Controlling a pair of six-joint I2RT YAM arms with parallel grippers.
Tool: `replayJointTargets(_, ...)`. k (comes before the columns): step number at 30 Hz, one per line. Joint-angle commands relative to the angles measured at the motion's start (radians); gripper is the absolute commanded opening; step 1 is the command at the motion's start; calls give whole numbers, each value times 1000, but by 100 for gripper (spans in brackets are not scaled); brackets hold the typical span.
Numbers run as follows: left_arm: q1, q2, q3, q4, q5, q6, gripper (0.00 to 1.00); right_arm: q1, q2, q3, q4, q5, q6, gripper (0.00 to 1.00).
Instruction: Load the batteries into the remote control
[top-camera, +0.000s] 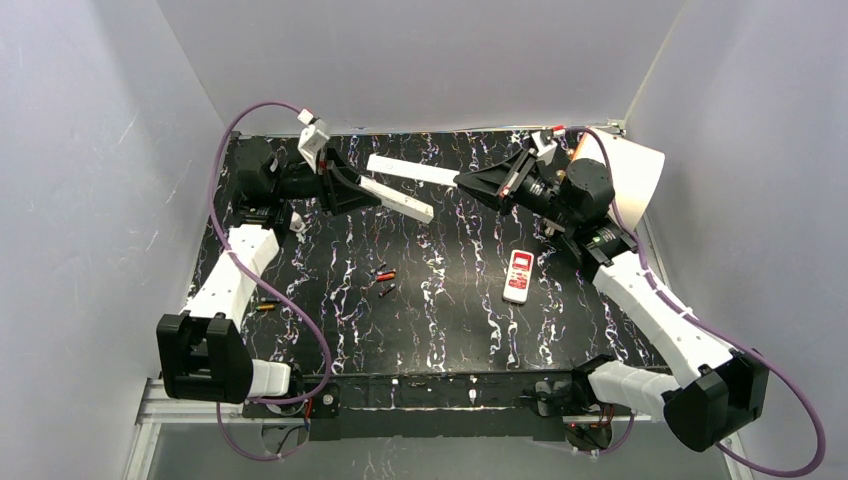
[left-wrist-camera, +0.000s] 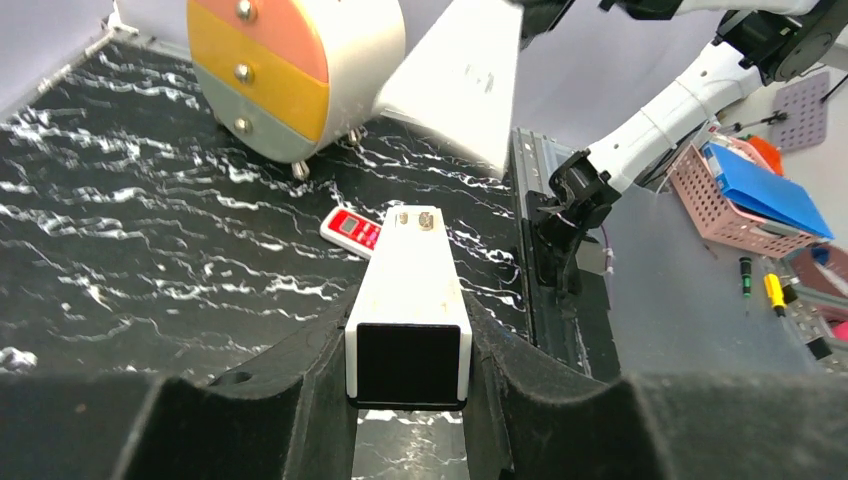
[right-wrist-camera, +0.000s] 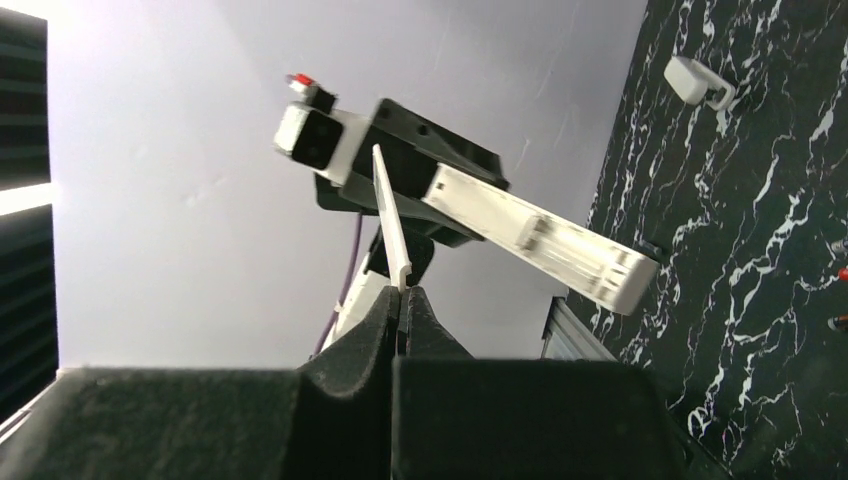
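Left gripper (left-wrist-camera: 410, 335) clamps the long white remote (left-wrist-camera: 412, 265) aloft; right gripper (right-wrist-camera: 402, 298) pinches what looks like its battery cover (right-wrist-camera: 390, 210). Batteries (top-camera: 385, 275) lie unloaded on the table (top-camera: 450, 335); next, park the cover, fetch one.

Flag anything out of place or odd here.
One stray battery lies alone by the left arm, well apart from the batteries grouped mid-table. The white remote, held aloft in the left gripper, has its cover off, pinched in the right gripper.
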Motion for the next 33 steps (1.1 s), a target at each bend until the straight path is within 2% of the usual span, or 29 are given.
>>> replayJointTargets(1,11,-9,-55,23,-20,32,0,-12,-38,-13,49,75,-9,1)
replayJointTargets(4,11,-12,-83,22,-29,39,0,-19,-56,-30,8,133,-40,1)
replayJointTargets(7,13,-25,-114,21,-34,39,0,-22,-54,-22,-111,226,-123,1)
replayJointTargets(11,13,-62,-163,21,-48,30,0,-22,-5,-13,-280,344,-252,1)
replayJointTargets(14,13,-109,-203,19,-62,19,0,-21,53,-16,-336,388,-334,1)
replayJointTargets(21,16,-249,-287,1,-142,28,0,16,200,-90,-299,407,-386,1)
replayJointTargets(26,17,-290,-276,-44,-174,46,0,52,305,-128,-239,428,-444,1)
replayJointTargets(31,17,-303,-248,-72,-162,54,0,54,340,-121,-289,463,-522,1)
replayJointTargets(32,17,-301,-244,-74,-156,53,0,53,341,-123,-302,465,-527,8)
replayJointTargets(33,17,-299,-239,-74,-151,52,0,53,338,-124,-319,463,-528,21)
